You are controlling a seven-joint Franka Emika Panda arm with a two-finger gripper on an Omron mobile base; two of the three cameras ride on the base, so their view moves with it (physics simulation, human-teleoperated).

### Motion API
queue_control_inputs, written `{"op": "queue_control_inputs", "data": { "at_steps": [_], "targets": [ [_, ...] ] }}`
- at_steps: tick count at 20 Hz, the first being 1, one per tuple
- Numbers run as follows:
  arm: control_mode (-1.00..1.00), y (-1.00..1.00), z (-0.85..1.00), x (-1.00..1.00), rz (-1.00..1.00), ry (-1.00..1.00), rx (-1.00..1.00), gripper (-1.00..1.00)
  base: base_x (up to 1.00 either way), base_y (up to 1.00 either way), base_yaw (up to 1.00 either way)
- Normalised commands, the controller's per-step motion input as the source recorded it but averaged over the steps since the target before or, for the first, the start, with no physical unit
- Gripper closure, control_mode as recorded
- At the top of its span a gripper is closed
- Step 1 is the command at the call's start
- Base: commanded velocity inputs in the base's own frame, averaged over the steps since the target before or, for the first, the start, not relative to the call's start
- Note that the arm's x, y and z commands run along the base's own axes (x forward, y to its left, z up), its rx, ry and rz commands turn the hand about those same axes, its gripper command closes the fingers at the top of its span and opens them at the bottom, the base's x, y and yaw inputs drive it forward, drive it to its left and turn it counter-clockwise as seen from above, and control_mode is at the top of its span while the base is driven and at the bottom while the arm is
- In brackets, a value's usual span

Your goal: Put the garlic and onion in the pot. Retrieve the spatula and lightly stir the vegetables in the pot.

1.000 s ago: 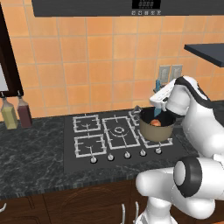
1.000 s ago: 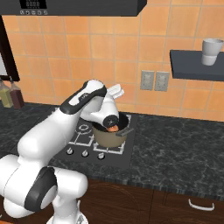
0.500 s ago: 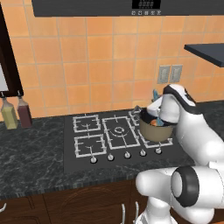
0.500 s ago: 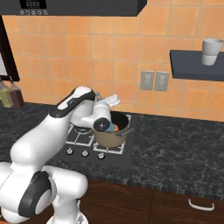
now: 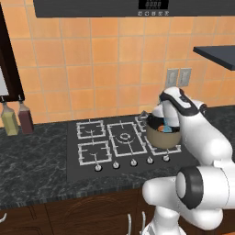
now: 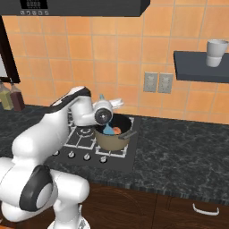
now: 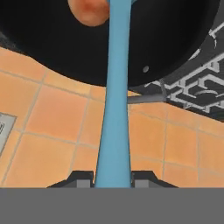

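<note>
The hand [image 7: 113,178] is clamped on the spatula [image 7: 116,109] and has swung lower over the pot [image 6: 113,136] within the last second, so the stirring looks underway. The hand view shows an orange vegetable [image 7: 89,12] just beside the blade; the base views also show the two side by side in the pot.

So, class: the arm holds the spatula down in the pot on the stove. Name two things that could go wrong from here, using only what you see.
1. The gripper clamps the spatula only at its slim handle end, so a hard stir might twist or slip it.
2. The pot sits on a corner burner near the hob edge; a sideways push could slide it or fling out the orange vegetable.
</note>
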Motion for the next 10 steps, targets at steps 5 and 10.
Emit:
{"op": "queue_control_inputs", "data": {
  "at_steps": [5, 10],
  "targets": [
    [-1.0, -0.36, -0.68, 0.12, 0.1, 0.0, 0.25, 1.0, 0.0, 0.0, 0.0],
    [-1.0, -0.13, -0.69, 0.06, 0.1, -0.07, 0.19, 1.0, 0.0, 0.0, 0.0]
  ]
}}
